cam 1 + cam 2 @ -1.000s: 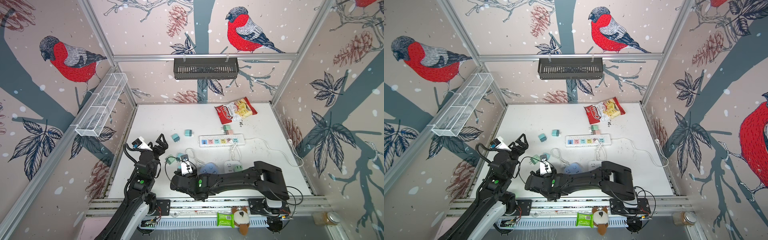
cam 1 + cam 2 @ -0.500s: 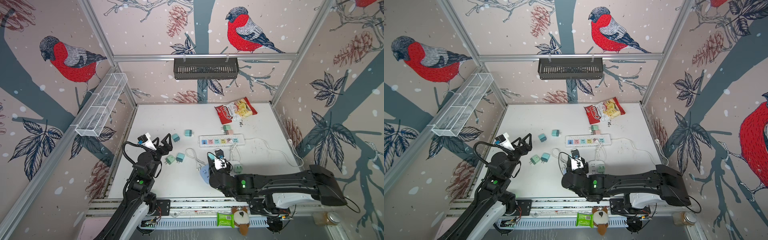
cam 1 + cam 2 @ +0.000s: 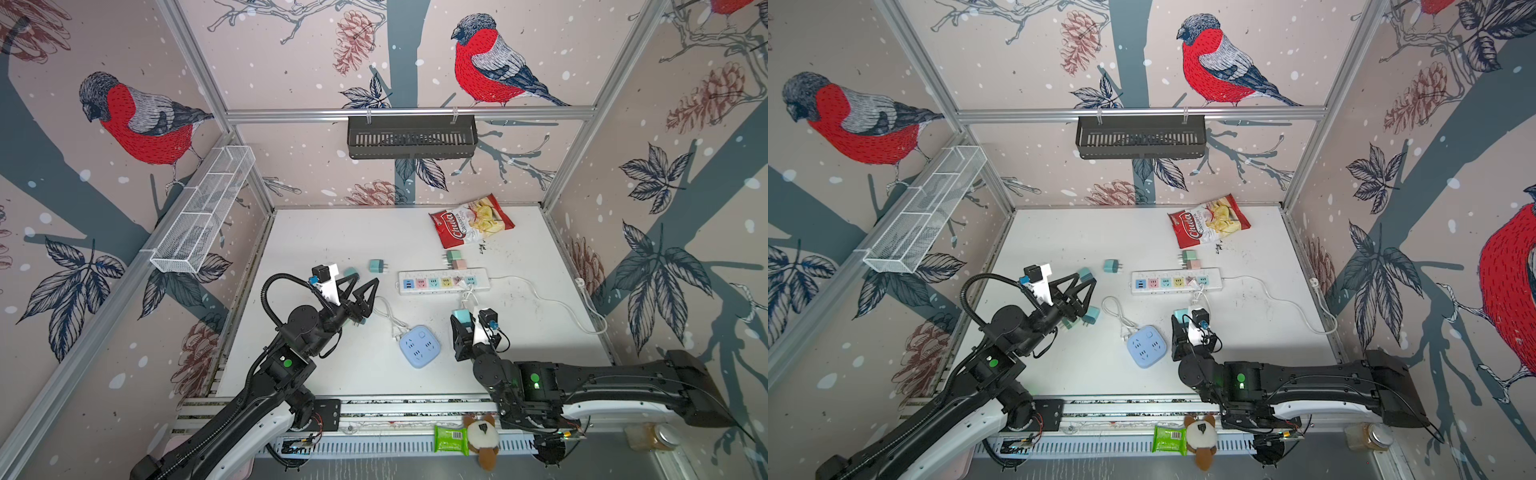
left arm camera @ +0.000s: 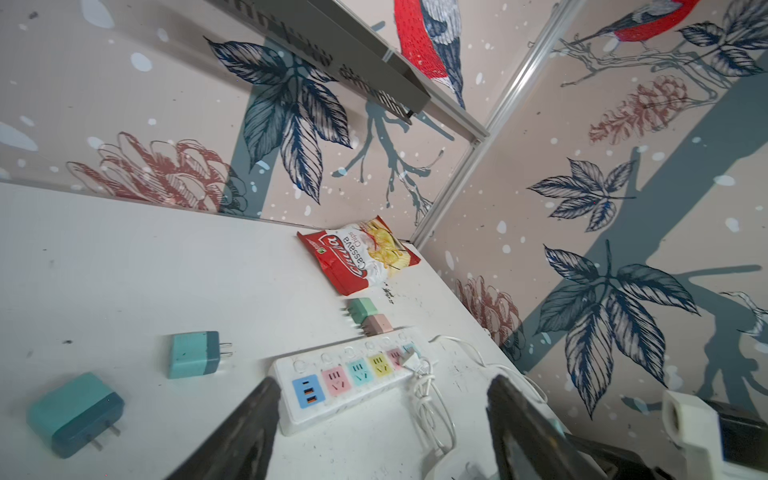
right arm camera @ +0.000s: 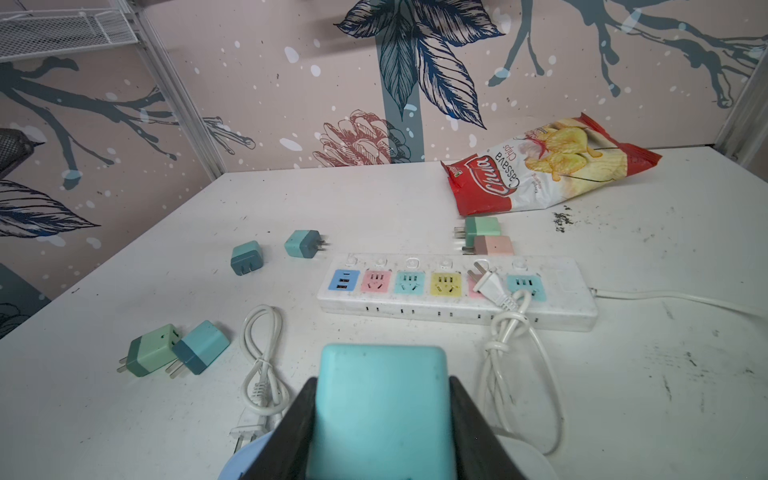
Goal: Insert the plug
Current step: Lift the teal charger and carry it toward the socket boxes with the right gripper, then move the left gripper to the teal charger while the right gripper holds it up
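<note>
Right wrist, R hand (image 5: 382,382) clamped on smooth rounded plug (image 5: 380,415), left wrist, L hand (image 4: 383,382) apart

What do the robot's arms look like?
The left arm and right arm are mostly black, with white shells near the base and a green dot each. The left gripper and right gripper have black fingers and white camera brackets. A black cable loops beside the left arm.
</note>
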Available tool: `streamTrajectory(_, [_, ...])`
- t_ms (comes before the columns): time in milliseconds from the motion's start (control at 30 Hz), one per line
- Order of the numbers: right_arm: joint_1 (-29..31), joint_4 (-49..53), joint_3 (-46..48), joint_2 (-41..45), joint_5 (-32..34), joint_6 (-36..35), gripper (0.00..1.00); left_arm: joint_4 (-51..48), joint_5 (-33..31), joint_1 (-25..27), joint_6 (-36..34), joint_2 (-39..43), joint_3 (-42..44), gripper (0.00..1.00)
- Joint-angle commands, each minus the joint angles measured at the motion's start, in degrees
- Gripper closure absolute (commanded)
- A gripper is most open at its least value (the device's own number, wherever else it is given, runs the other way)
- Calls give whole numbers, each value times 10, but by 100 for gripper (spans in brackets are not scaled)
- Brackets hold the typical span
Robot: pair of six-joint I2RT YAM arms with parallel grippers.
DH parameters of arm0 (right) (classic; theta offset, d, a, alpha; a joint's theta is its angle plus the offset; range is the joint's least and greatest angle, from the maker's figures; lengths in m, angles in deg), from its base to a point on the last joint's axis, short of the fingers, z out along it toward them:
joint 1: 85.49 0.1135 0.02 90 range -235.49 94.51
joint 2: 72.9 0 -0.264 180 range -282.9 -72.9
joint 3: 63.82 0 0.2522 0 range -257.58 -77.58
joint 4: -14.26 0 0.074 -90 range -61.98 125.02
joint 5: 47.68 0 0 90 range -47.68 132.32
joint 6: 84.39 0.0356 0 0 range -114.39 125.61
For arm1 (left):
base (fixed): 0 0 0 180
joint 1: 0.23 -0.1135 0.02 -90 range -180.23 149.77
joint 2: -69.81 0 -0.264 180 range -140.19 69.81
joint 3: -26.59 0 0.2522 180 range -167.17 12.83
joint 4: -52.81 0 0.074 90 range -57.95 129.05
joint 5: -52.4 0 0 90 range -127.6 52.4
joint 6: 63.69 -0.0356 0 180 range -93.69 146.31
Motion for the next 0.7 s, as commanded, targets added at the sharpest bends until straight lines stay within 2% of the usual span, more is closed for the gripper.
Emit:
streamTrajectory(0, [-1, -99, 21, 24, -33, -65, 98, 43, 26, 30, -33, -8, -10, 22])
streamTrajectory(100, [-1, -172, 53, 45, -88, -128, 98, 60, 57, 65, -56, -22, -18, 22])
streamTrajectory(267, [-3, -248, 95, 63, -99, -184, 99, 104, 109, 125, -103, -52, -23, 23])
streamTrajectory(333, [-3, -275, 108, 68, -123, -219, 99, 113, 110, 162, -135, -64, -25, 24])
streamTrajectory(467, [-3, -301, 123, 86, -122, -266, 99, 117, 106, 223, -184, -94, -39, 25])
streamTrajectory(567, [-3, -351, 149, 105, -175, -309, 99, 106, 128, 252, -208, -126, -60, 25])
streamTrajectory(667, [-3, -408, 178, 117, -189, -336, 99, 99, 143, 259, -210, -161, -77, 26])
